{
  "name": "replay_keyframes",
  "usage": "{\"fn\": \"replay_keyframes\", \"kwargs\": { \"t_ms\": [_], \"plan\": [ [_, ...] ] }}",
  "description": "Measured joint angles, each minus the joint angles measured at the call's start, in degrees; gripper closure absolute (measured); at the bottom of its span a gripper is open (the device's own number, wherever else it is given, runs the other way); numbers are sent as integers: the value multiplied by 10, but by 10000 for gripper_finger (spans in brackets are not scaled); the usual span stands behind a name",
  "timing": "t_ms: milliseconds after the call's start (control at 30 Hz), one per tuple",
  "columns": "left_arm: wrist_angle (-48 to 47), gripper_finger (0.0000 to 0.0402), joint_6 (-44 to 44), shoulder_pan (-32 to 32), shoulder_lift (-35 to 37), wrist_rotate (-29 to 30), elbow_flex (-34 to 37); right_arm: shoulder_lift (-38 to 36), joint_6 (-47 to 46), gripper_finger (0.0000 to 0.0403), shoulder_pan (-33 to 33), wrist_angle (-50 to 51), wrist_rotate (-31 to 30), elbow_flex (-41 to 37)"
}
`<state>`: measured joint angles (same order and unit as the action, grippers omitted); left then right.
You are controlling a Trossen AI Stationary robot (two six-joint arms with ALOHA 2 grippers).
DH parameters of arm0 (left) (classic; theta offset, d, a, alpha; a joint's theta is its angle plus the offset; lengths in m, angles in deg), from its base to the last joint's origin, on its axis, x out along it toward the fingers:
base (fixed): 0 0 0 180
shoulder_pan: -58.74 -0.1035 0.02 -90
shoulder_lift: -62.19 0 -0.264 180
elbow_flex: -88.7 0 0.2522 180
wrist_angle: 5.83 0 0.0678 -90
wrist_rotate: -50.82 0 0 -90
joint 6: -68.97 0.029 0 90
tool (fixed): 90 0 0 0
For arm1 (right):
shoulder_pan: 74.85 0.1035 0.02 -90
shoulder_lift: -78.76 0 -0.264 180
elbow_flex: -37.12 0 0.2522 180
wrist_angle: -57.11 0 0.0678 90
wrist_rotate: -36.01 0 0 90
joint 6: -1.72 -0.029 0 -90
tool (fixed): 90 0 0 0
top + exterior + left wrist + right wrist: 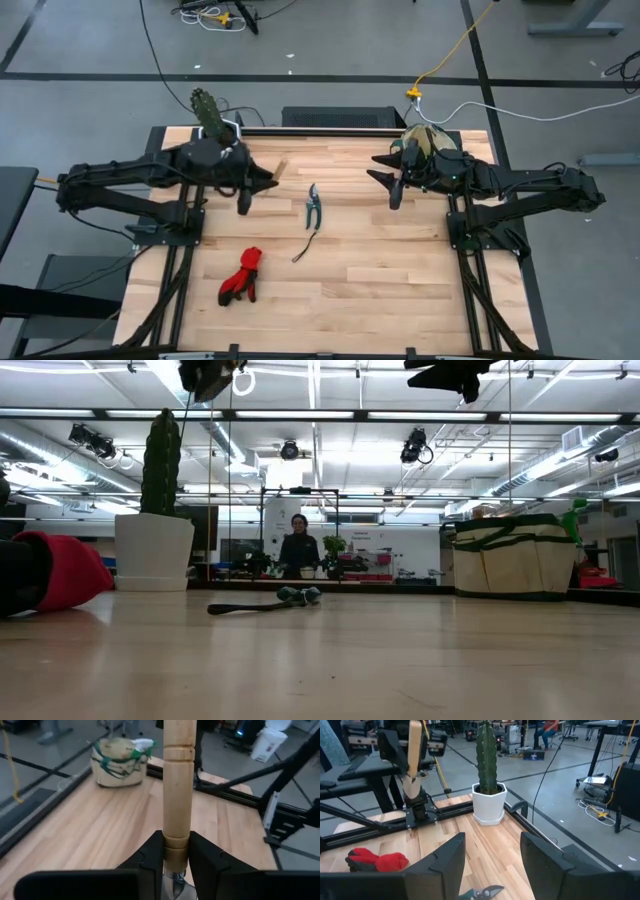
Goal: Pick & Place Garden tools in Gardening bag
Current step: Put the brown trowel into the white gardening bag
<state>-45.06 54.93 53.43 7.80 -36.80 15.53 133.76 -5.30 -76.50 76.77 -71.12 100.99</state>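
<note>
My left gripper (265, 181) is shut on the wooden-handled trowel (177, 780), high above the table's left-centre; it shows at the top of the low view (210, 375). My right gripper (386, 174) hangs open and empty (492, 855) in front of the beige gardening bag (428, 140). The bag stands on its base at the far right, with the green sprayer (142, 744) sticking out of it. The pruning shears (313, 207), the thin dark cord (303, 248) and the red gloves (242, 276) lie flat on the table. My left gripper pinches the trowel's wooden handle at its blade end (176, 851) between its two fingers (150, 860). The handle stands upright across the fingers and sticks up above them. The trowel is lifted clear of the table. Its blade shows below the gripper's fingers.
A white hexagonal pot with a green cactus (213, 120) stands at the far left edge, behind my left arm. A person (298, 550) is in the room beyond the table. There is bare wood between the shears and the bag.
</note>
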Motion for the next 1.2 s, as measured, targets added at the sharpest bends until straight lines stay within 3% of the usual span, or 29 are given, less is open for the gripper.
{"fn": "replay_keyframes", "kwargs": {
  "t_ms": [267,567,800,1200],
  "plan": [
    [84,323,3,-40,-63,-82,0,0,0,211,0,-3,0,0],
    [174,323,-3,-67,-140,-125,0,0,0,211,0,-5,0,0],
    [239,322,-33,-77,-176,-133,0,0,-2,211,0,-9,0,0],
    [285,322,-38,-78,-181,-136,0,0,-94,211,0,-14,0,0]
  ]
}}
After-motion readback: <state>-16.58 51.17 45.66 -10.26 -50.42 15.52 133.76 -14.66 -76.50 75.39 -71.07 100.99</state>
